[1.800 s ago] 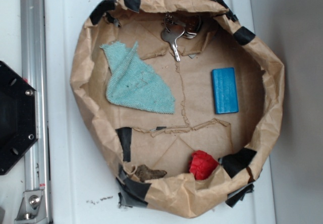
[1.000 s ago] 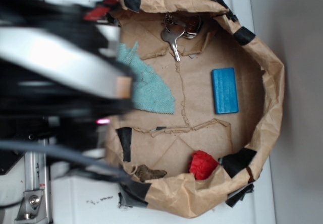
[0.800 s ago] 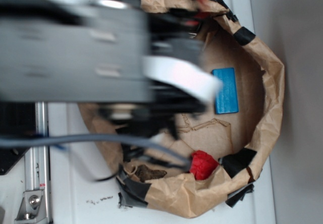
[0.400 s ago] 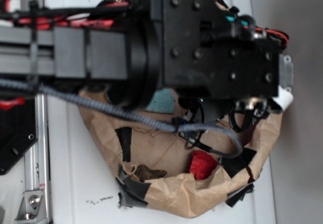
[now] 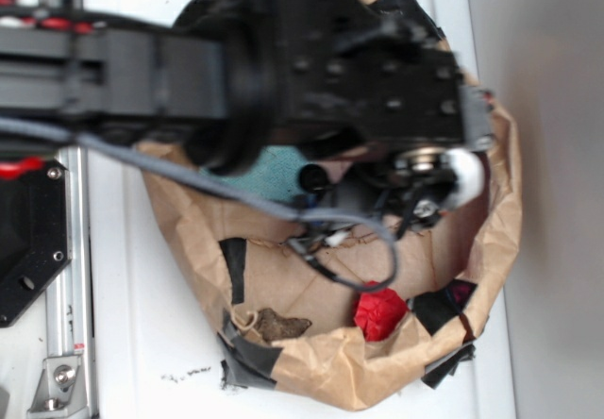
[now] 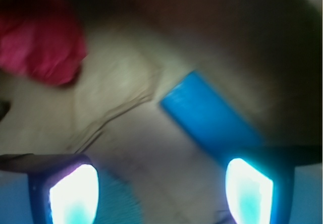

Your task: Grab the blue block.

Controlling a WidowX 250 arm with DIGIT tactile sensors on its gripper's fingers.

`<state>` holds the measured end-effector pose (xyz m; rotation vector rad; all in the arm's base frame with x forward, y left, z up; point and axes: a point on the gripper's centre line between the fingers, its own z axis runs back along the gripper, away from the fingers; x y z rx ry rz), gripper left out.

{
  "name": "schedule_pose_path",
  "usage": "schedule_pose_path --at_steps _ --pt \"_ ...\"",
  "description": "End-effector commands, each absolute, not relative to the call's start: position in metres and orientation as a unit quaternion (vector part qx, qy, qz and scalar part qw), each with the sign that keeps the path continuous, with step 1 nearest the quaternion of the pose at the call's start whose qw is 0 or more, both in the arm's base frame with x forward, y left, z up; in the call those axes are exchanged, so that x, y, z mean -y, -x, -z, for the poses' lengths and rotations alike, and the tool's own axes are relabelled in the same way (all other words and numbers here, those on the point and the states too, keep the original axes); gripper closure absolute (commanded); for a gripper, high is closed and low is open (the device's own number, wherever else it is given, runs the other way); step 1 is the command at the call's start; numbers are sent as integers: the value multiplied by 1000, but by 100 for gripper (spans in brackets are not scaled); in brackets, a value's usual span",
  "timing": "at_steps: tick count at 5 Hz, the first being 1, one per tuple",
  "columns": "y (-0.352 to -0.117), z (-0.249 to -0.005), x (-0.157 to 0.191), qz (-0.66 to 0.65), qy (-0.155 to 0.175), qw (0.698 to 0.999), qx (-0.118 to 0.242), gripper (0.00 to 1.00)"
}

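Gripper (image 6: 161,191) spread wide, nothing between the fingers; blue block (image 6: 212,118) sits right of centre, angled. I'd shift right, rotate to straddle it, then descend.

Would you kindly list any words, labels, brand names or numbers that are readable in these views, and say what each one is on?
None: no readable text appears in either view.
The robot arm shows only black housings and screws.
The blue block, the red object and the paper basin carry no lettering.
The wrist view is blurred.
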<state>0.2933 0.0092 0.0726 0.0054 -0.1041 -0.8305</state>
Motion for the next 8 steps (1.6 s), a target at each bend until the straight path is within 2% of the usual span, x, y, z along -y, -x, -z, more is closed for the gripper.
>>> schedule_pose_path --at_steps 1,4,5,6,7,8 --pt "-310 -62 -17 443 -27 893 73 0" --pt "-338 -51 -5 489 -54 866 84 0" --pt "-344 -38 1 499 -43 861 88 0" --pt "-340 -28 6 504 -24 860 75 0" --pt "-325 -26 14 511 -5 858 53 0" --pt "-310 -24 19 503 -3 863 50 100"
